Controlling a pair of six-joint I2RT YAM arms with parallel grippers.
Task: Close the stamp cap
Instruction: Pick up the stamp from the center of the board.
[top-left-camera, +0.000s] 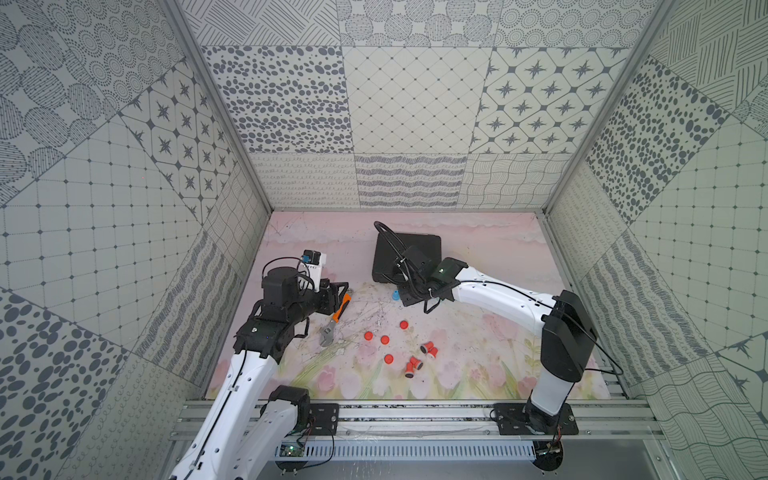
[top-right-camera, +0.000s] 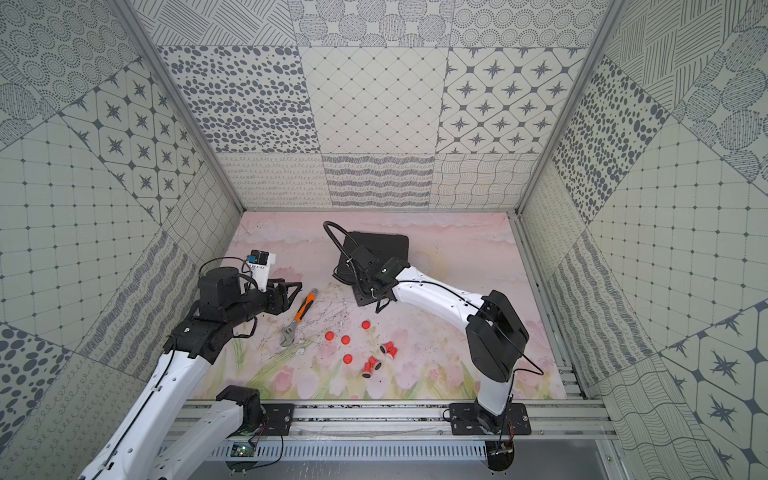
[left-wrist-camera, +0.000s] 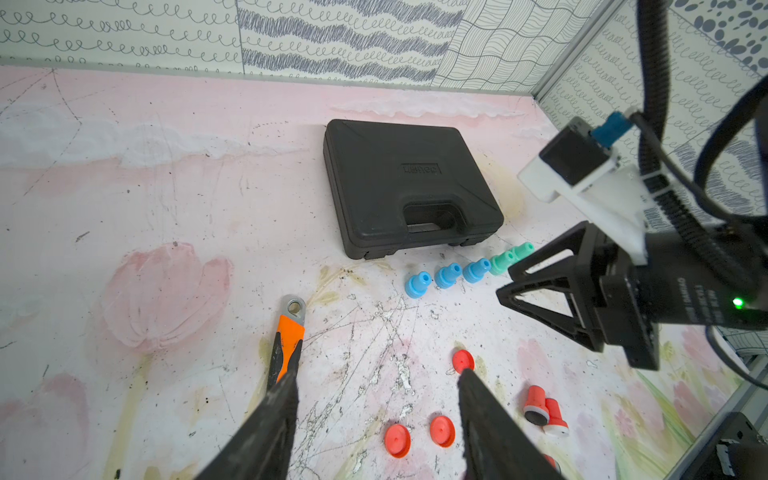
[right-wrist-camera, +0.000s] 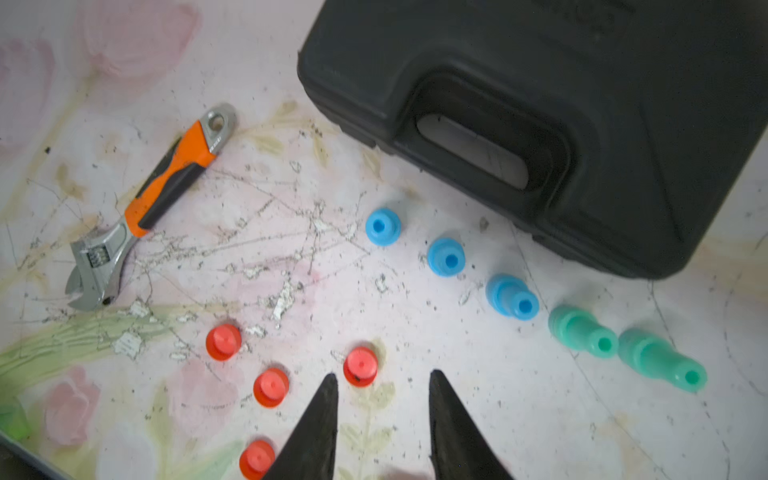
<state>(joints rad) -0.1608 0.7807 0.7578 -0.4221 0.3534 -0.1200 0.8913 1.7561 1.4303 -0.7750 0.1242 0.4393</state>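
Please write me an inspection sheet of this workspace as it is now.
Surface: pink floral mat, scratched and dirty.
Job's things: four loose red caps; four red stamps lying in pairs; three blue stamps and two green stamps standing in a row.
Clutter: wrench; closed black case.
Grippers: left gripper and right gripper, jaws open, both empty.
Cables: black cable looping at each wrist.
Surroundings: patterned walls; nothing else seen.

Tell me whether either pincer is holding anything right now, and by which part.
Nothing is held. The left pincer and the right pincer are both open, with no object between their jaws.
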